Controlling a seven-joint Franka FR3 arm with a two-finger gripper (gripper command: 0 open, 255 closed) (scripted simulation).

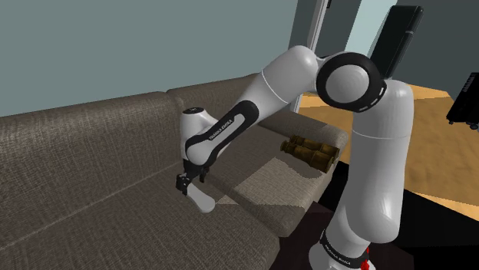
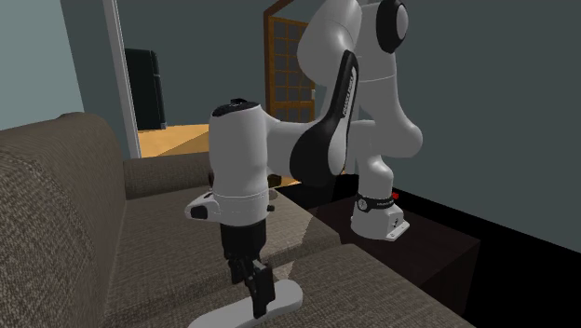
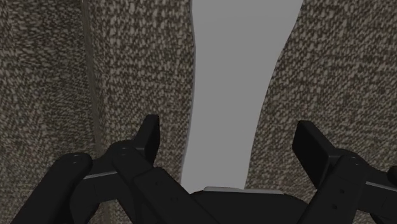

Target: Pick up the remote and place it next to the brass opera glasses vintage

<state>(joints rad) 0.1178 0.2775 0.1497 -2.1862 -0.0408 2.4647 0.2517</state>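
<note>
Shoulder view first: the tool (image 1: 186, 184) hangs low over the brown sofa (image 1: 92, 153), right at the pale remote (image 1: 203, 201), which lies flat on the seat cushion. Well apart, toward this view's right, the brass opera glasses (image 1: 311, 150) rest on the same sofa. Count it up: one remote, one pair of glasses, one arm, one tool.

Over to the second exterior view: the tool (image 2: 253, 280) points straight down with its tips level with the remote (image 2: 284, 298), and the remote sits on the cushion, not lifted.

Now the wrist view, and here's the telling one: the tool (image 3: 230, 141) is spread wide, black fingers (image 3: 150, 135) on either side of the grey remote (image 3: 235, 76), with sofa fabric visible in the gap on each side. So it straddles the remote but doesn't grip it.

My read: the approach looks done, and nothing more. Closing, lifting, carrying across and setting down beside the glasses are all left to do.
</note>
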